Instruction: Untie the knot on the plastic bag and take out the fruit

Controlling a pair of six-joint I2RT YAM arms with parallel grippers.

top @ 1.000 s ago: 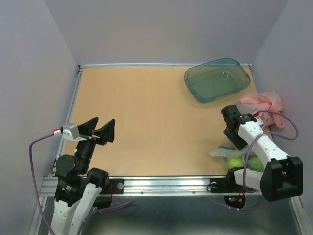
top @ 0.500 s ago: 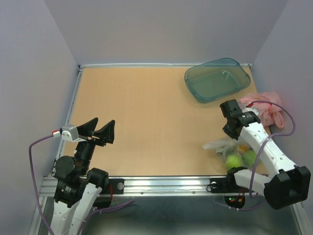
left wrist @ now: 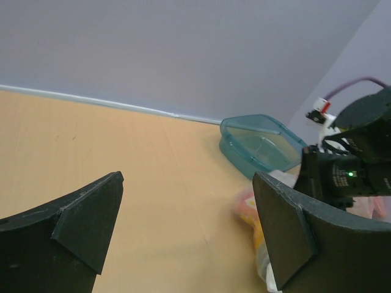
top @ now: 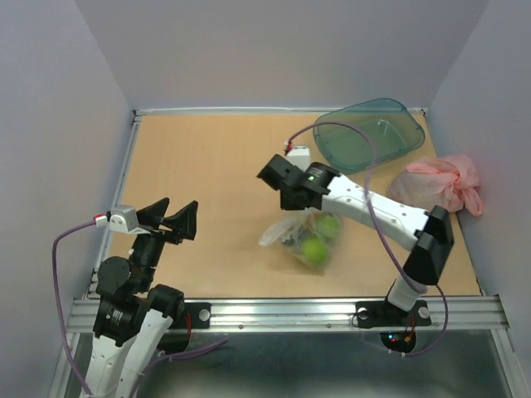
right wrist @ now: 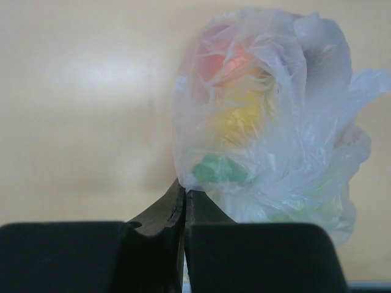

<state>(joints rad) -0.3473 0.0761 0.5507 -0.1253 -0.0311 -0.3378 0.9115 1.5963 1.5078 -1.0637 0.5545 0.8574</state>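
Right tool (right wrist: 184,194) is shown clenched on an edge of the bag (right wrist: 275,140) by its wrist view, where yellow and reddish fruit (right wrist: 247,119) are seen inside. From above, the bag is found mid-way across the surface (top: 207,166), green fruit within; the left tool (top: 172,220) is held released.

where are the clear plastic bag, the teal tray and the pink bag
clear plastic bag (top: 280,233), top view, its crinkled left side
teal tray (top: 398,133), top view, bare floor of the tray
pink bag (top: 440,181), top view, middle of the bundle
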